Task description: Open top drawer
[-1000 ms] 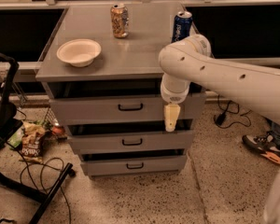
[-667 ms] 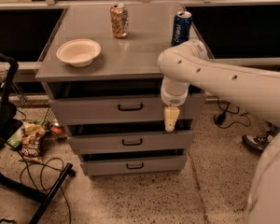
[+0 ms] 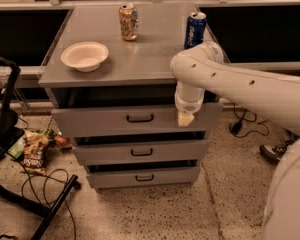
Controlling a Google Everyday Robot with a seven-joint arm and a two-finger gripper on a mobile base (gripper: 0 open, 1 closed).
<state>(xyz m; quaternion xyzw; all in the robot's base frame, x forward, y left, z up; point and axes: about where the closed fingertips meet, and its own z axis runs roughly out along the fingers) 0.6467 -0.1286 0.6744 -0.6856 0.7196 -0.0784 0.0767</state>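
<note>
points gripper (image 3: 185,119) down before the top drawer (image 3: 105,121), right of the handle (image 3: 140,118). cannot tell whether parted or closed.

The gripper (image 3: 185,119), smooth pale plastic, hangs before the right end of the top drawer (image 3: 100,120), whose flat grey front looks matt metal; the worktop (image 3: 145,59) carries a dull sheen.

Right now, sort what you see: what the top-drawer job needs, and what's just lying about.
Job: top drawer, its handle, claw in front of the drawer's right end.
Lying about: bowl, orange can, blue can on the cabinet; snack bag on the floor.
</note>
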